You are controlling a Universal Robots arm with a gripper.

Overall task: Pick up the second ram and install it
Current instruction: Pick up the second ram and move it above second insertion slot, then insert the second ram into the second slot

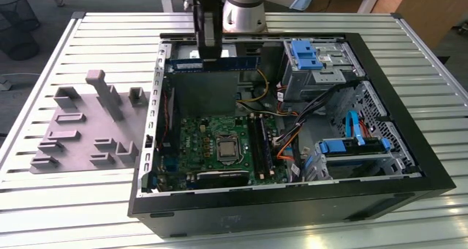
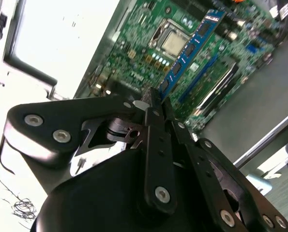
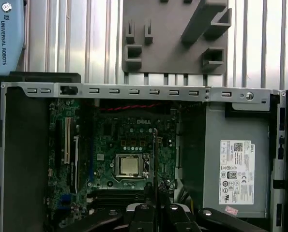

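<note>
Slatted metal table carries open PC case. Nearest my wrist cameras: gripper clamped tight on second ram, stick held on edge, in air over motherboard. Pickup done, I judge; seating not yet done. Memory slots lie below, apart from stick. Farther off, grey fixture on table.
</note>
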